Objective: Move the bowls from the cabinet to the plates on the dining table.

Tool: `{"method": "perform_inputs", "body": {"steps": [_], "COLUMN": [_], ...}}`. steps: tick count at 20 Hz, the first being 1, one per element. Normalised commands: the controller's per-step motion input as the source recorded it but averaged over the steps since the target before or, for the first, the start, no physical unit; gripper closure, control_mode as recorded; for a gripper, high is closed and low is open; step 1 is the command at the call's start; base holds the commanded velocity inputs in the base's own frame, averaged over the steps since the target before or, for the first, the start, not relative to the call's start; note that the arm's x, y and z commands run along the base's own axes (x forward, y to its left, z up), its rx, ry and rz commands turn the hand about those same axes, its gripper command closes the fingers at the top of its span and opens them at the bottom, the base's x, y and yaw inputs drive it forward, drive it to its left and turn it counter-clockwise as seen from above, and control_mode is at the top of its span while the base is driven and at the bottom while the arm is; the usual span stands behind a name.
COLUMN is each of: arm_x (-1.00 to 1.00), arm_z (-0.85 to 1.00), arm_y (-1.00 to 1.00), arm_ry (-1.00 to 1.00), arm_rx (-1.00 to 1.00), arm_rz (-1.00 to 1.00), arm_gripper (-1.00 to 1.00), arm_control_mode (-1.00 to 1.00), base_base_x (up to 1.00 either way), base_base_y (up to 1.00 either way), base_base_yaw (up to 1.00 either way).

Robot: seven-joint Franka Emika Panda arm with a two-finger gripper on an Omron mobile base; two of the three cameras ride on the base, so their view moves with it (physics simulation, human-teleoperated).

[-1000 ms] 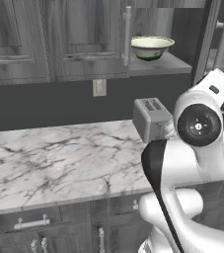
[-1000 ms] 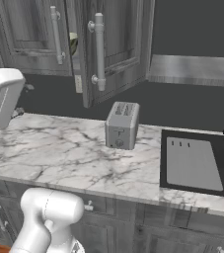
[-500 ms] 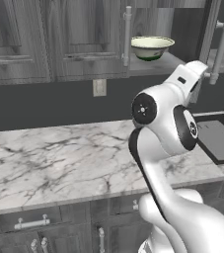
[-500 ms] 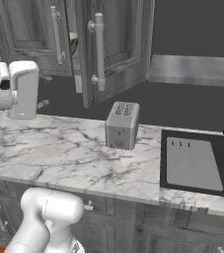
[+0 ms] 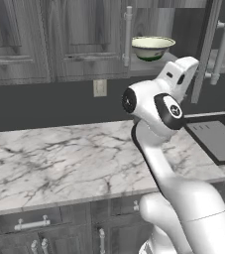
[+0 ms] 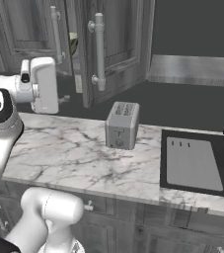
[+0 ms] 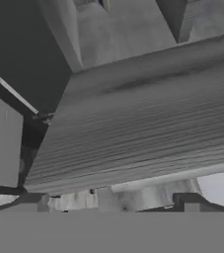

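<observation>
bowl (image 5: 152, 47): pale cream-green glaze inside, flared rim, cream outside with a dark green band around the base; sits on the shelf of the open cabinet (image 5: 84, 37), above the counter (image 5: 59, 158).
bowl, right base view: a sliver shows between the door edges (image 6: 73, 43); the rest is hidden.
cabinet door (image 6: 116, 47): swung open, long silver bar handle.
gripper (image 7: 145, 201): finger tips set wide apart, nothing between them; tips blurred and cut by the lower edge.
toaster (image 6: 122, 124): on the counter, beside the sink (image 6: 195, 163).
arm: hides the toaster in the left base view.

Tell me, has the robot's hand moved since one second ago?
Yes. In the left base view the hand has swung left and up, toward the bowl, uncovering the sink.
</observation>
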Motion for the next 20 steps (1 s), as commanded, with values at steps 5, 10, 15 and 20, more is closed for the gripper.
{"method": "perform_inputs", "body": {"steps": [5, 10, 15, 20], "arm_x": [0.61, 0.62, 0.26, 0.18], "arm_z": [-0.03, -0.06, -0.02, -0.03], "arm_y": [-0.19, -0.12, -0.31, -0.38], "arm_ry": [0.04, 0.01, 0.01, 0.00], "arm_rx": [-0.07, -0.07, -0.08, -0.07], "arm_rz": [-0.07, -0.10, -0.23, -0.28], "arm_gripper": [-1.00, -1.00, -1.00, -1.00], "arm_control_mode": [-1.00, -1.00, -1.00, -1.00], "base_base_x": [0.00, 0.00, 0.00, 0.00], "base_base_y": [0.00, 0.00, 0.00, 0.00], "base_base_yaw": [0.00, 0.00, 0.00, 0.00]}}
